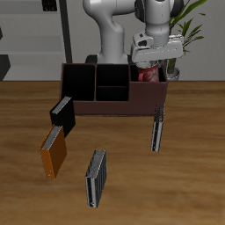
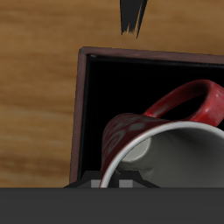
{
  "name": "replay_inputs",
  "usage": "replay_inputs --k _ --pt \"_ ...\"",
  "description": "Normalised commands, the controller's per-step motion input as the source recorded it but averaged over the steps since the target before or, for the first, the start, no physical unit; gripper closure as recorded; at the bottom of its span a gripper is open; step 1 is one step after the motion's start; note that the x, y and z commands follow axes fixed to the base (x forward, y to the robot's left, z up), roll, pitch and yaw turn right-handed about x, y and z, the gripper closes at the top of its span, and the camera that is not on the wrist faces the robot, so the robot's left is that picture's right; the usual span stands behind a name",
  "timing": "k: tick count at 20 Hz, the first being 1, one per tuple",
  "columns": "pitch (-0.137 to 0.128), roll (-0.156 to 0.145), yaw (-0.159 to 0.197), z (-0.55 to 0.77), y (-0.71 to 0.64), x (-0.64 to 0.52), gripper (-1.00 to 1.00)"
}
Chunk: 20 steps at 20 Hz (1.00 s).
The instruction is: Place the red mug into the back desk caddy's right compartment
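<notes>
The red mug (image 1: 148,76) with pale speckles hangs tilted in my gripper (image 1: 148,65), which is shut on its rim. It sits just over and partly inside the right compartment (image 1: 146,95), the large end section of the dark brown back desk caddy (image 1: 105,109). In the wrist view the mug (image 2: 131,131) fills the lower right of the frame. Its light grey inside and loop handle show above the compartment's dark floor (image 2: 114,83) and brown wall (image 2: 77,114). Only small grey bits of the gripper (image 2: 112,184) show at the mug's rim.
A black book (image 1: 61,114) stands by the caddy's front corner. An orange book (image 1: 53,151) and a striped book (image 1: 96,176) lie nearer the table's front edge. Another striped book (image 1: 156,132) stands before the caddy; it also shows in the wrist view (image 2: 131,17). A plant (image 1: 180,39) stands behind.
</notes>
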Motion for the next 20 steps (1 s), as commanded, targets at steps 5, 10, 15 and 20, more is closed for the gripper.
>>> replay_inputs --k 5,10,15,20 --pt "0.070 0.028 -0.016 -0.41 0.13 0.07 1.00" --pt "0.060 0.034 0.032 -0.39 0.11 0.11 1.00" --pt "0.043 0.056 0.017 -0.10 0.08 0.04 -1.00" --pt "0.012 -0.026 -0.036 0.02 -0.15 0.09 -1.00"
